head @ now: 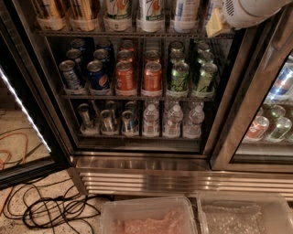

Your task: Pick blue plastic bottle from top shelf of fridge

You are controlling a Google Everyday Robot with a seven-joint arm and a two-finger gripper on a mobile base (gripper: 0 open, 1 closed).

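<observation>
The fridge (137,164) stands open in front of me, with a steel frame and a dark interior. Its top shelf (119,33) is a thin wire rack at the top of the view. It carries a row of tall bottles, of which only the lower parts show. The blue plastic bottle (185,13) has a white label with blue print and stands near the right end of the row. Bottles with green-and-orange print (150,13) stand to its left. My gripper (214,26), on a white arm, is at the top right, just right of the blue bottle at shelf height.
Soda cans (123,75) fill the middle rack. Small water bottles (173,121) and cans fill the lower rack. The open door with a light strip (23,114) is at the left. Cables (55,210) lie on the floor. Two plastic bins (146,217) stand in front. A shut glass door (270,114) is at the right.
</observation>
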